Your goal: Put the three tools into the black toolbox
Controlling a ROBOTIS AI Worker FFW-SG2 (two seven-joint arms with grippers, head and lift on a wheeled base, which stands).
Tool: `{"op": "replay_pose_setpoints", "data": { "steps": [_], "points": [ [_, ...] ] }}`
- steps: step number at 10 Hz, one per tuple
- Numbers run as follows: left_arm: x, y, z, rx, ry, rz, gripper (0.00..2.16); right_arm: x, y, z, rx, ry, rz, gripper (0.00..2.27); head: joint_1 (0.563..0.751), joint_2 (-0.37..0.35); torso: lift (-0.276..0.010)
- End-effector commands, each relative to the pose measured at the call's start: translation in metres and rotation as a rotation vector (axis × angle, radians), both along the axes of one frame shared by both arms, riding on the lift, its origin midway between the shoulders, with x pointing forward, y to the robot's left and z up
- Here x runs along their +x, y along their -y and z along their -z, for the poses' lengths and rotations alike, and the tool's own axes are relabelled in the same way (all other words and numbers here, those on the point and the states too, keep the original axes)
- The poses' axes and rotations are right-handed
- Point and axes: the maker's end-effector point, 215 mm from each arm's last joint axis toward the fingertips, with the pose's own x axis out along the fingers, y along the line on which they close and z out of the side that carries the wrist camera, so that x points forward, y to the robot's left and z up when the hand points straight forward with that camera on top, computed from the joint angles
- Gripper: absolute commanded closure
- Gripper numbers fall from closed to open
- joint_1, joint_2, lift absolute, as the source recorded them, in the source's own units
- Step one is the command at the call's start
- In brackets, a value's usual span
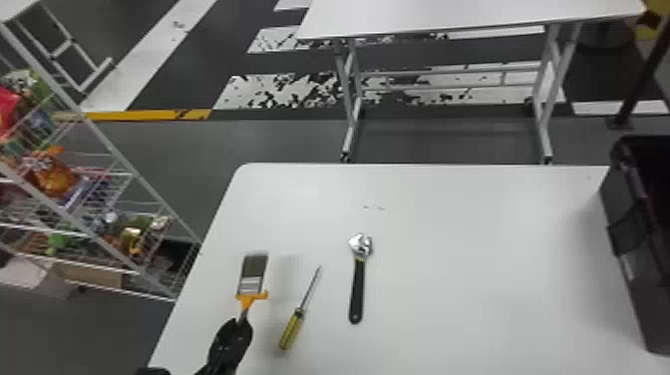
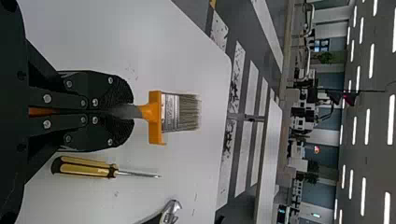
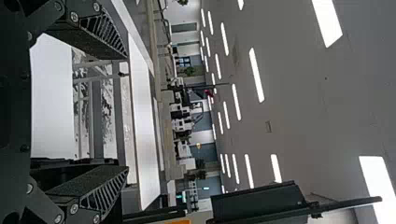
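Left end effector [image 1: 242, 321] holds the brush [image 1: 252, 274] above the desk [image 1: 448, 249], near the screwdriver [image 1: 292, 329]; right end effector [image 3: 125, 112] is standing wide.

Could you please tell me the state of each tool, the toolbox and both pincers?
Paintbrush: gripped by its handle
Left pincer: shut on the paintbrush
Right pincer: open, empty
Screwdriver: lying on the table
Adjustable wrench: lying on the table
Black toolbox: open

The black toolbox [image 1: 643, 249] runs off the head view's right edge; the left gripper [image 1: 241, 323] partly hides the brush handle [image 2: 127, 111].
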Motion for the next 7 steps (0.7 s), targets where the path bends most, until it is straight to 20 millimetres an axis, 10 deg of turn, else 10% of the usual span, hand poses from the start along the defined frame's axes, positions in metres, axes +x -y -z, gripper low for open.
{"op": "replay_pose_setpoints", "data": {
  "steps": [1, 7],
  "points": [
    [0.007, 0.014, -0.011, -0.012, 0.002, 0.024, 2.14, 0.018, -0.018, 0.024, 0.039, -0.104, -0.068, 0.17, 0.695, 0.241, -0.051],
    [0.038, 0.146, -0.03, 0.015, 0.026, 0.262, 2.14, 0.058, -0.114, 0.092, 0.288, -0.687, -0.423, 0.17, 0.695, 0.17, -0.051]
  ]
}}
